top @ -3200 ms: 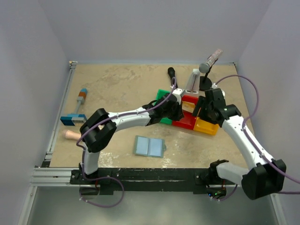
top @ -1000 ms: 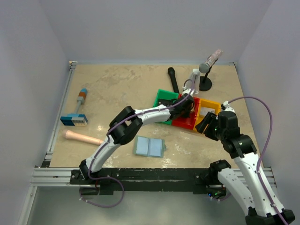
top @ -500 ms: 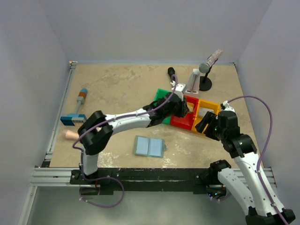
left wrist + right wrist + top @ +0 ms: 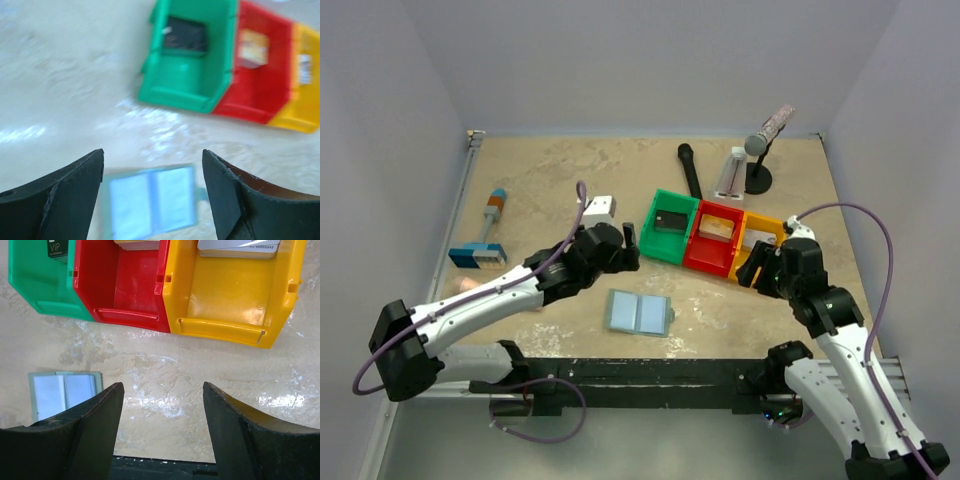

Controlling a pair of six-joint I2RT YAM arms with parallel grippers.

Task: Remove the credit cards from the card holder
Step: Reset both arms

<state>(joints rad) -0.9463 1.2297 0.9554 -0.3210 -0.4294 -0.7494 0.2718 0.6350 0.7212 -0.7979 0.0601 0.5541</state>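
The grey-blue card holder [image 4: 638,312] lies open and flat on the table near the front edge, also in the left wrist view [image 4: 150,200] and the right wrist view [image 4: 62,392]. A dark card [image 4: 671,220] lies in the green bin [image 4: 651,237]. In the red bin [image 4: 711,263] is a tan-orange card [image 4: 720,226]. The yellow bin [image 4: 777,222] holds a pale grey card [image 4: 757,237]. My left gripper [image 4: 632,250] hangs open and empty left of the green bin, above the holder [image 4: 152,155]. My right gripper [image 4: 752,268] is open and empty in front of the yellow bin [image 4: 162,386].
A blue-and-orange block tool [image 4: 485,235] lies at the far left, with a pink stick [image 4: 468,286] partly under my left arm. Behind the bins are a black marker [image 4: 690,170], a white upright piece [image 4: 730,172] and a small microphone on a stand [image 4: 760,150].
My left gripper has drawn back from over the bins toward the left and near side and opened; the dark card now lies in the green bin. The right arm has barely moved.
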